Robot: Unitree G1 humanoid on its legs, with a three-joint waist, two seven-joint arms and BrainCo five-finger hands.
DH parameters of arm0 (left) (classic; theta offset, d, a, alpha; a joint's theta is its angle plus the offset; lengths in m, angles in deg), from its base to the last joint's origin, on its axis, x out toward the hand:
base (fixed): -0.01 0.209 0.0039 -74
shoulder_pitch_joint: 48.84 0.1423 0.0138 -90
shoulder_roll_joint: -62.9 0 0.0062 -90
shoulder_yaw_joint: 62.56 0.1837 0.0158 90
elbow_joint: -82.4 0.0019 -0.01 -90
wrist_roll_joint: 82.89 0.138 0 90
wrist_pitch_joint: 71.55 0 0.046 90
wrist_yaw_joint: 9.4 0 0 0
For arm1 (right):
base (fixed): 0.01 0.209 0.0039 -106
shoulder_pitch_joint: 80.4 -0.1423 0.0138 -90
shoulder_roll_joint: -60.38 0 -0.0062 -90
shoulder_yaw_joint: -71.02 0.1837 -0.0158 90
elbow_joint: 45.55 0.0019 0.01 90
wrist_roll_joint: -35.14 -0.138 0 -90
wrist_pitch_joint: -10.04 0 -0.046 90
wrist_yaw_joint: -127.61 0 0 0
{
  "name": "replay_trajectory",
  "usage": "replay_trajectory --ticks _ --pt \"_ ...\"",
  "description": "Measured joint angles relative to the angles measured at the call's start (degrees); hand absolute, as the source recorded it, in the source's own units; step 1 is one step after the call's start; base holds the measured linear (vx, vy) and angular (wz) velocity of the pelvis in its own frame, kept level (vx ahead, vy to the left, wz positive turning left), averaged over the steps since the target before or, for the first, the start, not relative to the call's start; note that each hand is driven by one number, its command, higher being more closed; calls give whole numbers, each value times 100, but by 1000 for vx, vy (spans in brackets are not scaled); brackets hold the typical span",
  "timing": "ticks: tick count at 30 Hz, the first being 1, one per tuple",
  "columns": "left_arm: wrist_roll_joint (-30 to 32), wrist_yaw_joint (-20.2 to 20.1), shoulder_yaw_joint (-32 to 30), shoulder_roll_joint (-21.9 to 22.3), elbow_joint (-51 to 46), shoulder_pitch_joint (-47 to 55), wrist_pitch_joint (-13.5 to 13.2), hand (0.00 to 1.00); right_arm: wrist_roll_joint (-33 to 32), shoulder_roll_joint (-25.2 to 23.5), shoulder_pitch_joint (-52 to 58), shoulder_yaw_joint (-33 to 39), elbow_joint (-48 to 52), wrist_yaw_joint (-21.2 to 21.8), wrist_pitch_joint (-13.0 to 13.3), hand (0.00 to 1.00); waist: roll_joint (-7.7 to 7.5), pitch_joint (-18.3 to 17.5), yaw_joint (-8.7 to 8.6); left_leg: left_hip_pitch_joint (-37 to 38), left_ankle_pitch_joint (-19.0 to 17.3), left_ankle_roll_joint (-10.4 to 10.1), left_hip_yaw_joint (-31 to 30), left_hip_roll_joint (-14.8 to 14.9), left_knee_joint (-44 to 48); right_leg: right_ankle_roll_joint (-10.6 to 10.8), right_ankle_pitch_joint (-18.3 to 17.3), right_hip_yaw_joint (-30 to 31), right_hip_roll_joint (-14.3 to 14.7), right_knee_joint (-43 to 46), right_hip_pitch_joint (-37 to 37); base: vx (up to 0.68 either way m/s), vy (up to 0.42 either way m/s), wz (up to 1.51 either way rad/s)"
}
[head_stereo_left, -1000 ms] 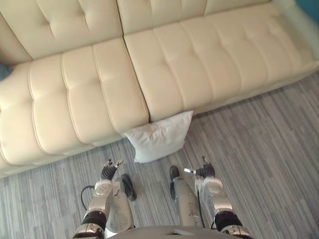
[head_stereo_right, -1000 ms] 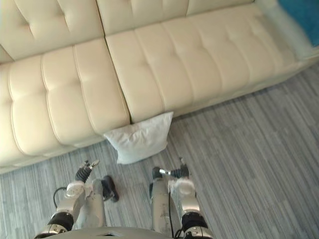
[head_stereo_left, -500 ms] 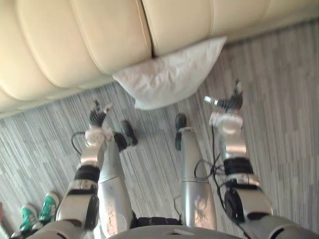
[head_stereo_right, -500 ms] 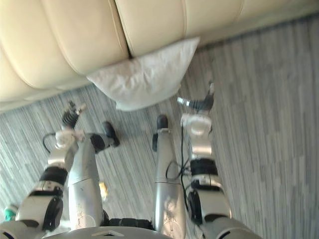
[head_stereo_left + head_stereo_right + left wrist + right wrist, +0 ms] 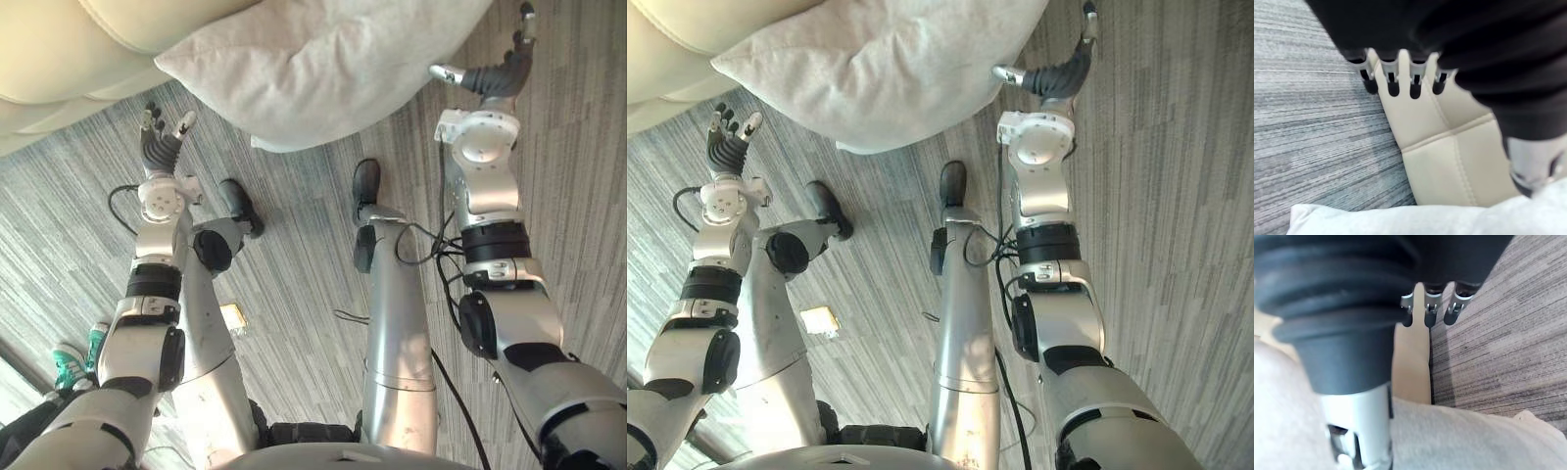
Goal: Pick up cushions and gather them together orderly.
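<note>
A white cushion (image 5: 323, 69) lies on the floor, propped against the front of the cream sofa (image 5: 69, 49). My left hand (image 5: 162, 137) is raised just left of the cushion's left corner, apart from it, with straight spread fingers. My right hand (image 5: 495, 76) is at the cushion's right corner, fingers straight and thumb stretched toward the fabric, holding nothing. In the left wrist view my fingers (image 5: 1396, 83) point at the sofa base (image 5: 1440, 142), with the cushion (image 5: 1400, 220) beside them. The right wrist view shows my fingers (image 5: 1427, 313) beyond the cushion (image 5: 1464, 440).
Grey striped carpet (image 5: 294, 294) covers the floor in front of the sofa. A person's green shoes (image 5: 71, 362) stand at my lower left. A small yellowish tag (image 5: 233, 317) lies on the carpet between my arms.
The camera has tipped down and closer, so the cushion looks larger. Both arms have stretched forward, and the hands now flank the cushion's two lower corners.
</note>
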Motion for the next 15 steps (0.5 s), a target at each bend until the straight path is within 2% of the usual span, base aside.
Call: replay_trajectory --ticks 3,4,5,6,8,15 --pt "8 49 253 6 -7 -213 0 0 78 6 -218 -340 5 -105 -27 0 -5 13 -16 -187 -1 1 -44 20 86 15 -10 -23 2 83 -170 -30 18 1" --pt "21 131 412 20 -85 -353 0 0 196 4 -345 -491 17 -181 -65 100 -5 13 -30 -290 -1 1 -66 21 108 18 -12 -31 1 104 -261 -63 38 2" --pt "59 163 490 20 -177 -405 0 0 258 5 -411 -571 18 -218 -79 100 -5 13 -36 -345 -1 2 -78 22 116 16 -10 -41 1 107 -305 -76 41 1" --pt "143 206 569 40 -284 -494 -10 100 354 -5 -500 -637 39 -244 -98 100 -5 12 -36 -435 5 4 -103 25 132 15 -9 -58 3 115 -383 -56 29 -1" --pt "179 286 730 64 -412 -603 -9 100 366 -51 -577 -671 164 -276 -121 100 -5 13 -38 -578 7 5 -151 49 191 22 -13 -88 11 153 -500 -60 31 -2" --pt "447 759 1022 360 -839 -634 56 100 1011 -362 -594 -980 891 -790 -244 100 -9 16 -124 -758 9 5 -208 92 286 -13 13 -125 31 213 -649 -29 22 -1"
